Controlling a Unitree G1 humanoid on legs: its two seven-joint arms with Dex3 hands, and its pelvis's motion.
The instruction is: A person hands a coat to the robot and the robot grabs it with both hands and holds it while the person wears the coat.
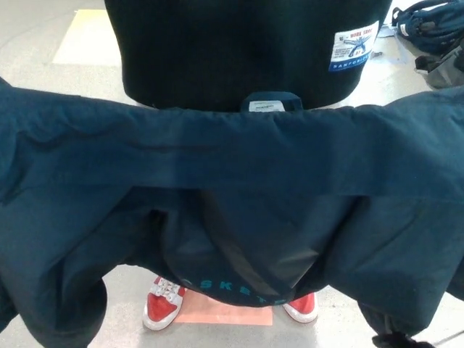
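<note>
**Colleague:** Item one, the coat?

**Me:** Coat [232,188], dark navy, spread wide across my head view, collar edge uppermost with its hanging loop [270,101] and small white label [267,106] at the centre. The outside faces me, and I judge it is stretched open like this so the sleeves sit ready for arms.

**Colleague:** Item two, the person?

**Me:** Person [239,51], dark top with a patch [354,47], standing just beyond the collar. Red shoes [163,304] show under the hem on a pale floor [43,43], by an orange mat [232,313].

**Colleague:** Item three, your hands?

**Me:** Neither the left hand nor the right hand shows; the cloth covers where they would be, so I cannot tell if they are clenched on it or released.

**Colleague:** Sundries?

**Me:** Bag [431,22], upper right corner, well apart.
</note>
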